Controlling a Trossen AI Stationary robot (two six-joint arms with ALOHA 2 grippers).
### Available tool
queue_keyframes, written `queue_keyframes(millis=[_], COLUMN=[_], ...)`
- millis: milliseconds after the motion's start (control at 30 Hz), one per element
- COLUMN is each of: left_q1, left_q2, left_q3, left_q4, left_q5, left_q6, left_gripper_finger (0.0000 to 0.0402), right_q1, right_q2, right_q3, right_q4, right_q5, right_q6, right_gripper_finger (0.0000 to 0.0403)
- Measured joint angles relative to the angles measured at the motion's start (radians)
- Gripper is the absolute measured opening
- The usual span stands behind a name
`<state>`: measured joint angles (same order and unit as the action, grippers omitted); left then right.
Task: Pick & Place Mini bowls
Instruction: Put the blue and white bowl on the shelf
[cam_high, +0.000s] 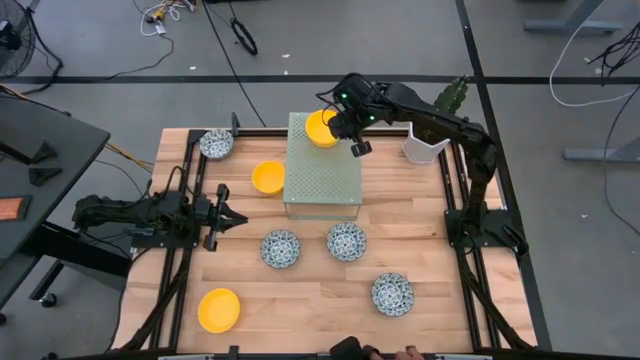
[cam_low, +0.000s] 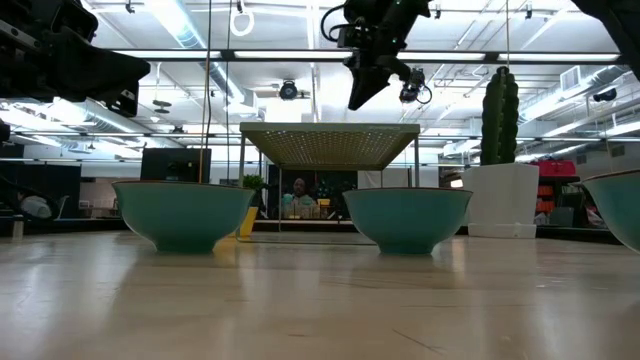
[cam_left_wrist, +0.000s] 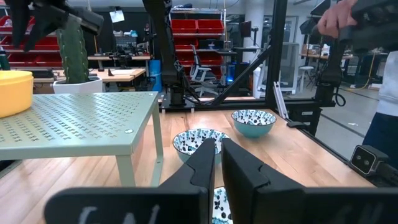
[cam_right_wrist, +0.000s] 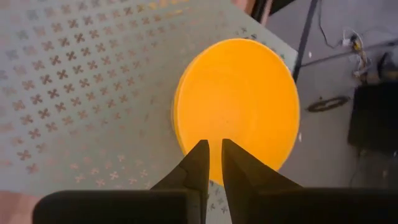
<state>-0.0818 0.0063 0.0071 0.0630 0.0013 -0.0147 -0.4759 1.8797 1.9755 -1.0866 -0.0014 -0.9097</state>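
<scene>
A yellow mini bowl (cam_high: 320, 128) (cam_right_wrist: 239, 102) sits at the middle of the far edge of the green perforated stand (cam_high: 322, 170). My right gripper (cam_high: 358, 148) (cam_right_wrist: 213, 144) hangs shut in the air just above this bowl's near rim, clear of it and well above the stand in the low view (cam_low: 360, 98). Two more yellow bowls (cam_high: 268, 177) (cam_high: 218, 308) rest on the table. Several blue-patterned bowls (cam_high: 216, 143) (cam_high: 281, 248) (cam_high: 346, 241) (cam_high: 392, 294) stand upright on the wood. My left gripper (cam_high: 238, 215) (cam_left_wrist: 217, 149) waits shut at the table's left side.
The white pot with a cactus (cam_high: 425, 148) stands right of the stand, near the right arm. Black frame rails run along both table sides (cam_high: 455, 200). A person's hand (cam_left_wrist: 336, 18) shows beyond the table. Bare wood lies between the near bowls.
</scene>
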Motion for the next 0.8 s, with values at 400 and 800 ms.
queue_keyframes(millis=[400,800], left_q1=[0.000,0.000], left_q2=[0.000,0.000], left_q3=[0.000,0.000], left_q4=[0.000,0.000], left_q5=[0.000,0.000], left_q6=[0.000,0.000], left_gripper_finger=[0.0034,0.0034], right_q1=[0.007,0.068], right_q2=[-0.088,-0.161], right_q3=[0.000,0.000], right_q4=[-0.019,-0.068], right_q5=[0.040,0.037], right_q6=[0.283,0.335], right_gripper_finger=[0.0044,0.0044])
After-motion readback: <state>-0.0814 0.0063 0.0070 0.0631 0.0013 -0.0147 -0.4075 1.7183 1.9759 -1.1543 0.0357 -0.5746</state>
